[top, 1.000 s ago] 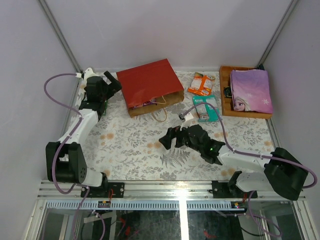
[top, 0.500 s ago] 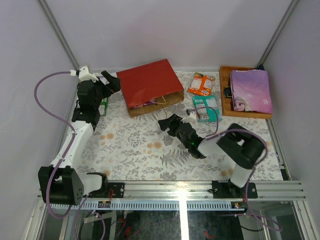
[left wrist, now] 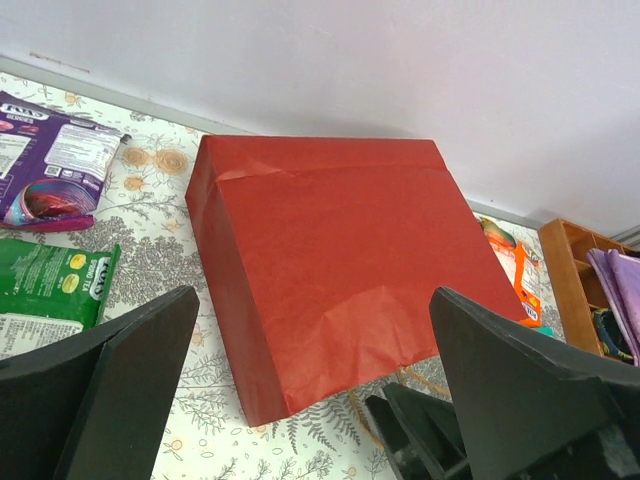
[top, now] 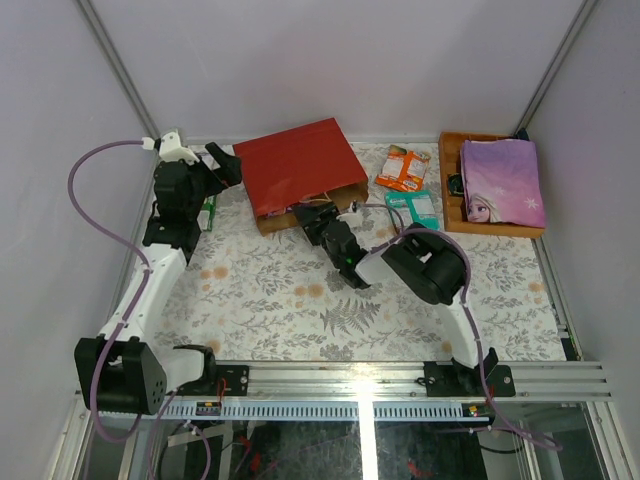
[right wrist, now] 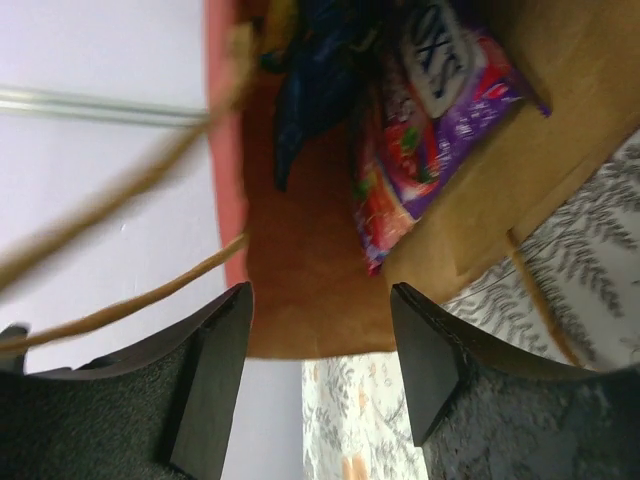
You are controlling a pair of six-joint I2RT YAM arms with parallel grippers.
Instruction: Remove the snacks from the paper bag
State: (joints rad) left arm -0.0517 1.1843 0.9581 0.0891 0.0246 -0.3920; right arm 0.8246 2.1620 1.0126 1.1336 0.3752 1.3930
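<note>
The red paper bag (top: pixel 298 168) lies on its side at the back, mouth toward the arms. My right gripper (top: pixel 316 216) is at that mouth, open, its jaws partly drawn in. In the right wrist view the bag's brown inner wall (right wrist: pixel 300 290) sits between the fingers (right wrist: pixel 212 372) without being pinched. A purple-pink snack (right wrist: pixel 430 130) and a dark blue one (right wrist: pixel 315 75) lie deeper inside. A tan cord handle (right wrist: pixel 120 305) crosses the left. My left gripper (top: pixel 217 163) hovers wide open by the bag's left side (left wrist: pixel 340 250). Orange (top: pixel 403 168) and teal (top: pixel 415 208) snacks lie right of the bag.
A purple packet (left wrist: pixel 50 160) and a green packet (left wrist: pixel 50 290) lie on the floral cloth left of the bag. An orange wooden tray (top: pixel 452 190) at the back right holds the flat purple princess item (top: pixel 502 180). Walls close in behind and beside.
My right gripper has travelled from mid-table up to the bag's mouth and narrowed its jaws. The left arm shifted slightly and stays wide open beside the bag.
</note>
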